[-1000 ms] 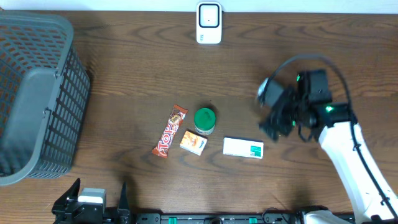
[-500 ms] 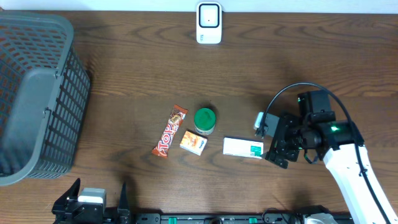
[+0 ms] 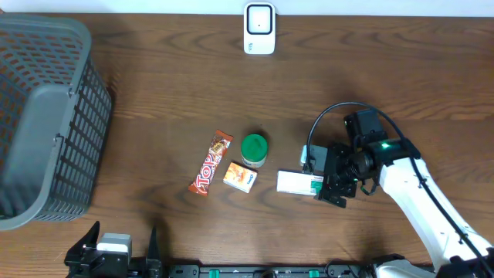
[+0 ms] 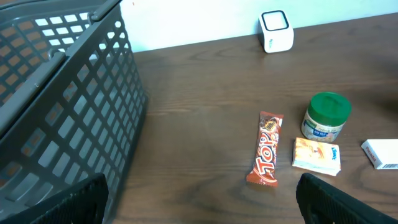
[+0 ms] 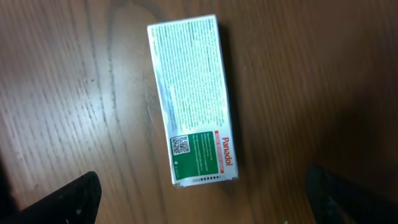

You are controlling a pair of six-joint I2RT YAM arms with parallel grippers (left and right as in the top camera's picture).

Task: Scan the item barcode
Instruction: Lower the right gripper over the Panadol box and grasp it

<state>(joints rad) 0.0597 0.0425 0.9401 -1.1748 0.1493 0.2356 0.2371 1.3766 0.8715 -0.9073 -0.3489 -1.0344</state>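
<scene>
Overhead first: the Panadol box (image 3: 297,183) lies flat on the wooden table (image 3: 154,93), right of centre. The right gripper (image 3: 323,181) hangs over its right end with jaws spread wide, one finger on either side of the box. The left gripper (image 3: 120,243) sits at the bottom edge, jaws wide apart too and nothing between them. To the left of the box are a green-lidded jar (image 3: 254,149), an orange packet (image 3: 240,177) and a Top candy bar (image 3: 211,162). The white scanner (image 3: 259,28) is at the far edge and the grey basket (image 3: 46,116) on the left.

Left wrist: both fingers are at the bottom corners, wide apart. Basket, candy bar, jar and packet all show, plus just a corner of the Panadol box (image 4: 382,154) at the right edge.

Right wrist: the box fills the middle, label up (QR code on the green end, and what may be a barcode strip at the bottom edge, too small to be sure). The fingers (image 5: 56,199) are well clear of it on each side, not touching.
</scene>
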